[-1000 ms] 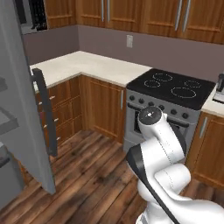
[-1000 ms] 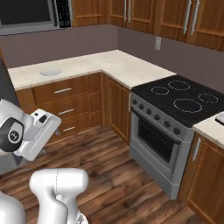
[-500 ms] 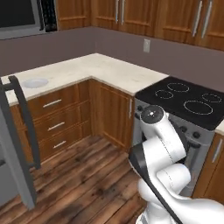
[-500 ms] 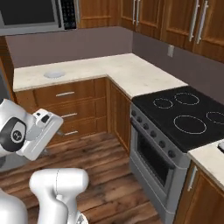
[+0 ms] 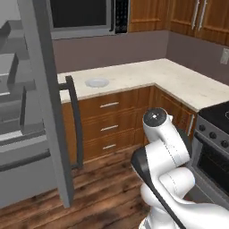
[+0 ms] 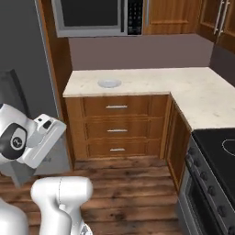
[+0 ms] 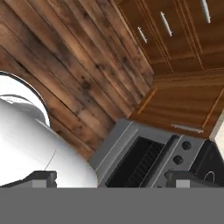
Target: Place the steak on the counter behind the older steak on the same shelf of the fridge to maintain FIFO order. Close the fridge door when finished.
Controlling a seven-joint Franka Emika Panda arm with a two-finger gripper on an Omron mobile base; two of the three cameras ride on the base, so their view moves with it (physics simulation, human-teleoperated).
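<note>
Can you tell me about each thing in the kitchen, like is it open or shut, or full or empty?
Fridge door: open, swung out wide.
Gripper: jaws open, holding nothing, pointing down at the floor and oven.
Plate: sitting on the counter; too small to tell what is on it.
Drawers: all shut.
Oven door: shut.
Microwave: shut.

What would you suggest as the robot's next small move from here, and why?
Probably drive the base closer to the counter. The gripper is open, empty and aimed at the floor, while the white plate sits far off and the fridge door already stands open.
</note>
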